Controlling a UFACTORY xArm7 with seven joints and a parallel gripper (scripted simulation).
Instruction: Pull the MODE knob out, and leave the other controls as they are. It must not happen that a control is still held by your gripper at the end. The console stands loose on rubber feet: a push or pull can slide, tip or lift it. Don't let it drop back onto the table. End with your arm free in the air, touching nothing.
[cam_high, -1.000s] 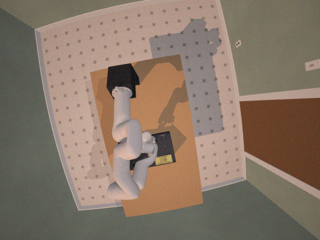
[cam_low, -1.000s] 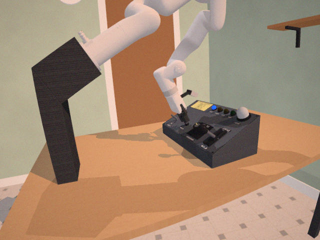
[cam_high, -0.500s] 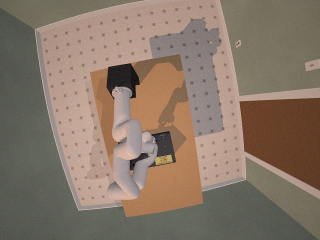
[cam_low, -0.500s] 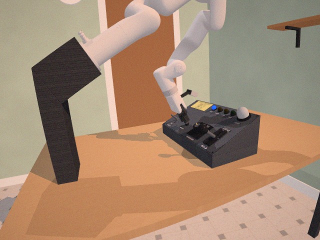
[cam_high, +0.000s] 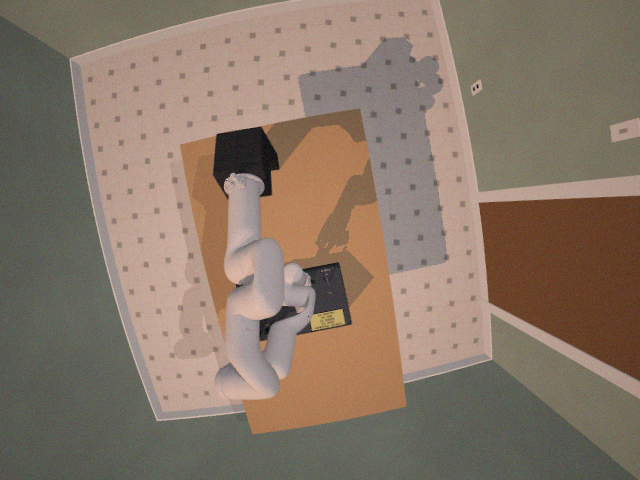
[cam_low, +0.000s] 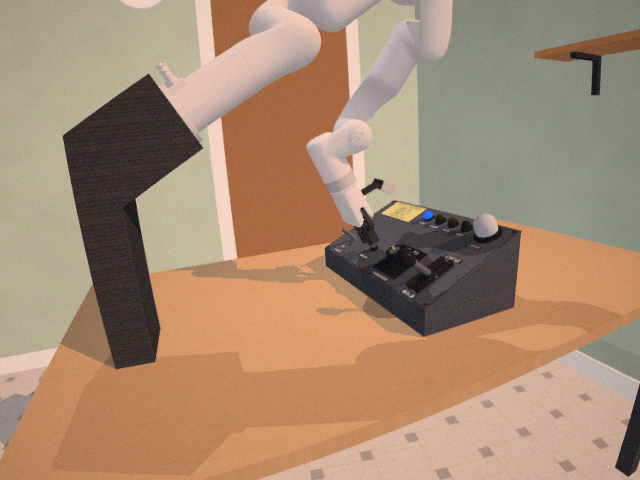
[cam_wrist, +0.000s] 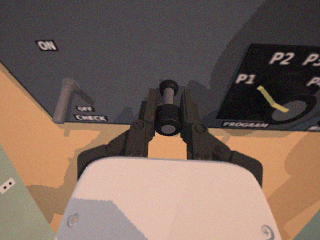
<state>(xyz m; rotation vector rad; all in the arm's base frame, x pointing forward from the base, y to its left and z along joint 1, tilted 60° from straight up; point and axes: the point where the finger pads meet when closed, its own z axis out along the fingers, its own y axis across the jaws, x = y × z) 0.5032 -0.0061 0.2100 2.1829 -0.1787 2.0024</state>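
Observation:
The dark grey console (cam_low: 465, 294) (cam_high: 338, 297) (cam_wrist: 130, 45) stands on the wooden table (cam_low: 232, 320). My gripper (cam_wrist: 168, 100) (cam_low: 369, 233) is shut on the MODE knob (cam_wrist: 168, 121), a small black knob on a stem that stands out from the panel near its front-left edge. The fingers grip the knob's head from both sides. In the overhead view the arm hides the knob. To the knob's left is a grey toggle lever (cam_wrist: 64, 99) marked ON, OFF and CHECK. To its right is the PROGRAM rotary selector (cam_wrist: 292, 109) with a yellow pointer (cam_wrist: 272, 99) near P1.
The console also carries a yellow label (cam_low: 401, 210) (cam_high: 327, 319), a blue button (cam_low: 427, 215), three dark buttons (cam_low: 452, 221), a white dome (cam_low: 486, 225) and slider levers (cam_low: 423, 268). The black arm pedestal (cam_low: 111, 217) (cam_high: 245, 155) stands at the table's left.

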